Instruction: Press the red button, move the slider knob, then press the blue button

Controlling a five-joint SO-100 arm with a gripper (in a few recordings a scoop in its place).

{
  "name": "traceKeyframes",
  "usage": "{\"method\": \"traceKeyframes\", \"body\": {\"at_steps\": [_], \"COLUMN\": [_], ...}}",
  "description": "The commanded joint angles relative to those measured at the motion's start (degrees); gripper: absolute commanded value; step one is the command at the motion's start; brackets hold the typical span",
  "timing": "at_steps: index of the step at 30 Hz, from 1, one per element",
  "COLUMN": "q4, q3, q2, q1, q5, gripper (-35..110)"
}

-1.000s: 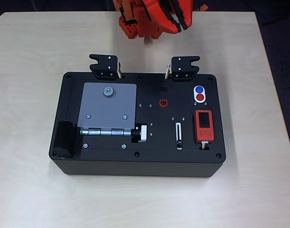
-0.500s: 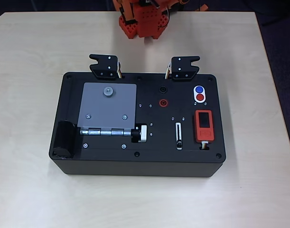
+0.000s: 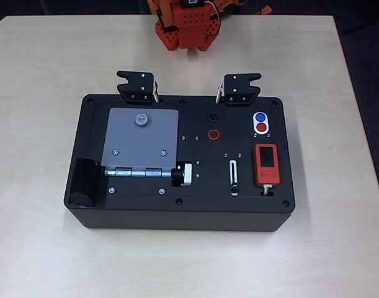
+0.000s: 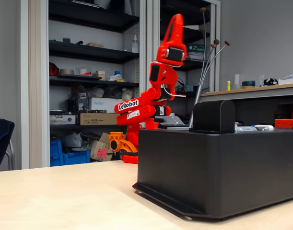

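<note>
Folded back over the base, orange arm (image 4: 146, 108) tucked tight, wrist cocked, gripper (image 4: 175, 21) pointing straight up, fingers pressed together. From overhead, just the base (image 3: 186, 28) at the top edge.

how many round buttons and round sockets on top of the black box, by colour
red button: 1
blue button: 1
red ring socket: 1
black socket hole: 1
total: 4
</note>
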Motion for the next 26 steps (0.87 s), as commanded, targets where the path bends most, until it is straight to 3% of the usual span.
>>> {"method": "traceKeyframes", "body": {"at_steps": [1,18,26], "q4": [-8.7,-41.04,-41.4], "q3": [0.18,0.18,0.18], "q2": [0.09,0.18,0.09], "q1": [-0.44,0.88,2.72], "q5": [3.25,19.95,20.3], "gripper": [5,7,0]}}
